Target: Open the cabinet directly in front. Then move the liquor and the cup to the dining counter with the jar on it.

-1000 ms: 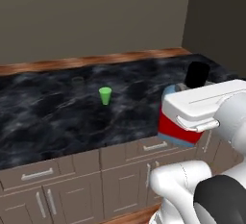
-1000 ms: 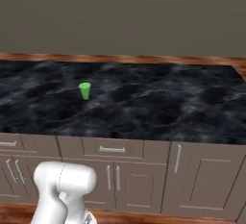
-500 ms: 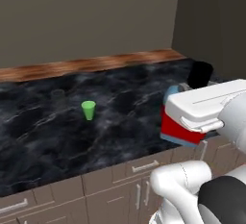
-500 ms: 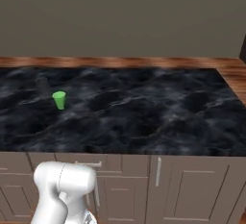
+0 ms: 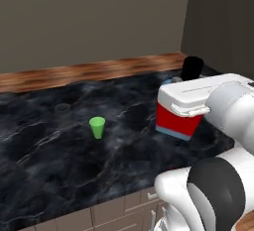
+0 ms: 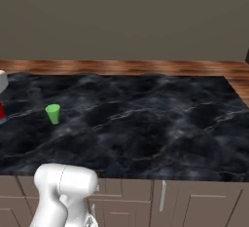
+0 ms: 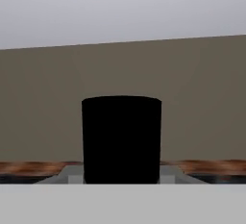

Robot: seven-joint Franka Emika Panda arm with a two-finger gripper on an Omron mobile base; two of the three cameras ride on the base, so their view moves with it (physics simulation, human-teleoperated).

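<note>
- right now the liquor [image 5: 177, 119], a squat bottle with a red label and pale blue body, is held up above the dining counter [image 5: 59, 155], off its surface, near the counter's right end in the left base view.
- its black cap [image 5: 192, 68] sticks up behind the white hand; in the hand view the same cap [image 7: 121, 139] stands upright dead centre, close to the camera.
- the gripper [image 5: 184, 107] is clamped on the liquor, its white body covering the bottle's upper part.
- the cup [image 5: 97, 127], small and bright green, stands upright on the black marble, well to the left of the bottle and apart from it.
- from the right base view the cup [image 6: 53, 114] sits towards the left of the slab.
- a brown wooden strip [image 6: 126, 67] runs along the counter's far edge, against a plain grey-brown wall [image 6: 124, 16].
- pale cabinet fronts [image 6: 160, 201] with a silver handle show below the counter's near edge.
</note>
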